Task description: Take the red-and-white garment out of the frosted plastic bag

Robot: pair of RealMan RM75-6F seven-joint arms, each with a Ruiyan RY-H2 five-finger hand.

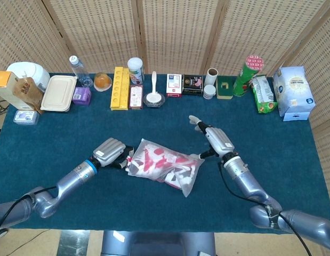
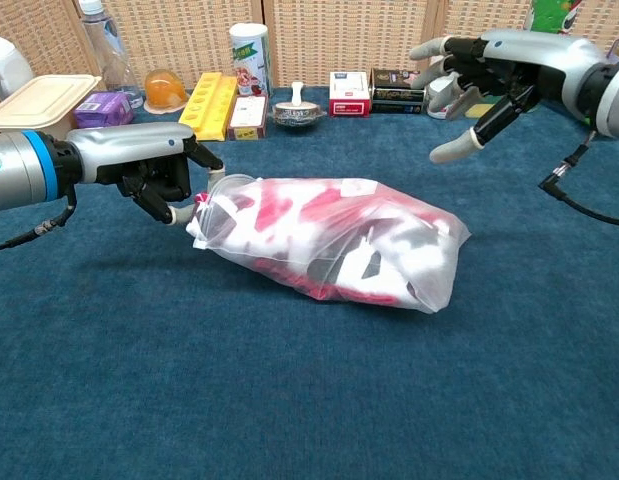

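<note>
So the frosted translucent plastic bag (image 2: 329, 240) lies on the dark blue table cloth (image 2: 289, 400) mid-frame, with the red-and-white garment (image 2: 319, 225) bunched inside it. The left hand (image 2: 154, 170) pinches the bag's open end, left of centre. The right hand (image 2: 479, 85), upper right, is spread wide and holding nothing, well apart from the bag.

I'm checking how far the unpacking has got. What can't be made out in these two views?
- Garment: its shape and type, both views; the frosted bag blurs it and it is bunched up.
- Bag mouth: open or shut, both views; the left hand covers that end.
- Left hand's fingertips: head view, tucked under the hand.
- Right hand: its wrist is cut by the chest view's edge.
</note>
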